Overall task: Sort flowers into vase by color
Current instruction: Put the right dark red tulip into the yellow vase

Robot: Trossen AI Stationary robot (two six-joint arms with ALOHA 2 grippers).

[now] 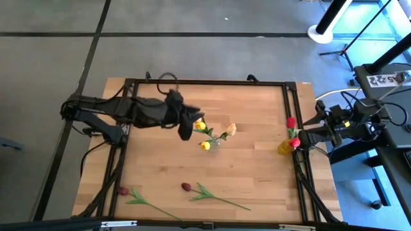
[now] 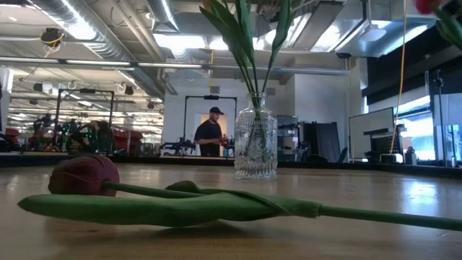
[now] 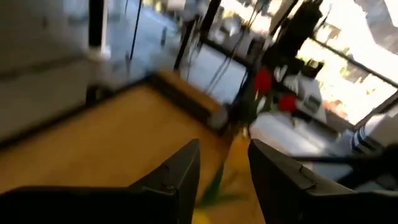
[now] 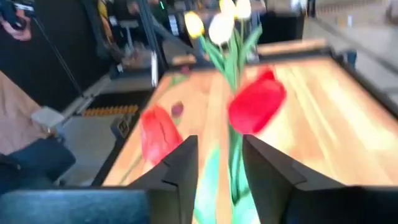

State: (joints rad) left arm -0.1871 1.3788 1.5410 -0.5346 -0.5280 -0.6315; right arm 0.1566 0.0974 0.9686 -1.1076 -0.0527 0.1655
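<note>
We see the glass vase (image 1: 214, 145) in the middle of the counter (image 1: 257, 173) with yellow flowers (image 1: 204, 145) in it. Our left gripper (image 1: 186, 127) hangs just beside it, fingers apart, empty. Our right gripper (image 1: 302, 138) waits near the red flowers (image 1: 292, 131), fingers apart. Two dark flowers (image 1: 185, 187) lie flat.

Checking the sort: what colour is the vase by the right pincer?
Yellow vase, clearest in the high view.

My high camera looks straight down on the tabletop (image 1: 257, 167); the low one sits level, close behind a maroon tulip (image 2: 83, 175); both share the glass vase (image 2: 255, 144).
</note>
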